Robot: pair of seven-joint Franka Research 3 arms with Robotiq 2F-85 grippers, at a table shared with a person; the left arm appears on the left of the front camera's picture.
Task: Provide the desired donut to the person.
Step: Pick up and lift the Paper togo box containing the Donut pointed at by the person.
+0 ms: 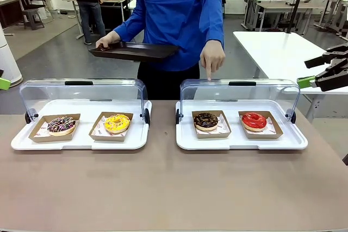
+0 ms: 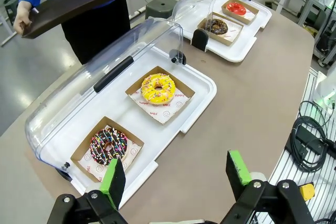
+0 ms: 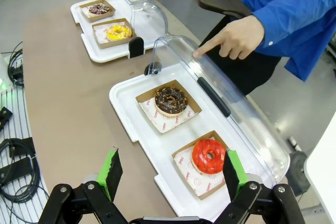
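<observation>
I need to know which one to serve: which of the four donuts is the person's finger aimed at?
The chocolate donut beside the red donut: the person's hand points down at the clear cover directly behind it.

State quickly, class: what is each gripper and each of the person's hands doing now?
Left gripper: open, empty.
Right gripper: open, empty.
Person's one hand: holding dark tray.
Other hand: pointing, holding nothing.

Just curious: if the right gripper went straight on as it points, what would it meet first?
Probably the red donut just ahead of the open right gripper, though depth is unclear.
</observation>
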